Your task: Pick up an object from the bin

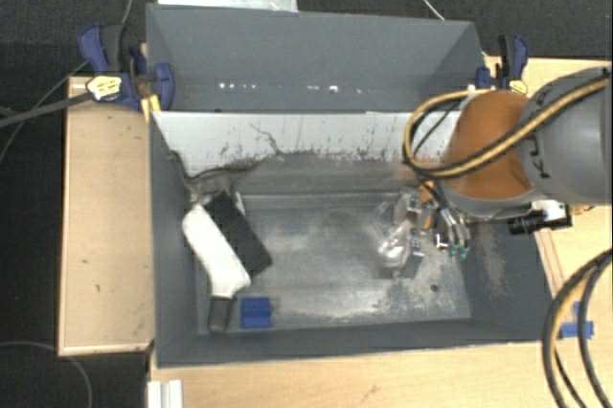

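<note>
My gripper (410,238) hangs low over the right part of the bin floor, under the orange wrist cover. A clear, crinkly plastic-wrapped object lies right at its fingers. Far to its left a white oblong block (214,255) lies slanted by the left wall. A black flat bar (241,232) rests along the block's upper right side, touching it. A small blue cube (255,311) sits in the front left corner, with a small dark grey piece (220,314) just left of it.
The arm and its yellow-black cables reach in over the right rim. The back wall stands close behind the gripper. Bare, scratched floor stretches between the gripper and the things at the left.
</note>
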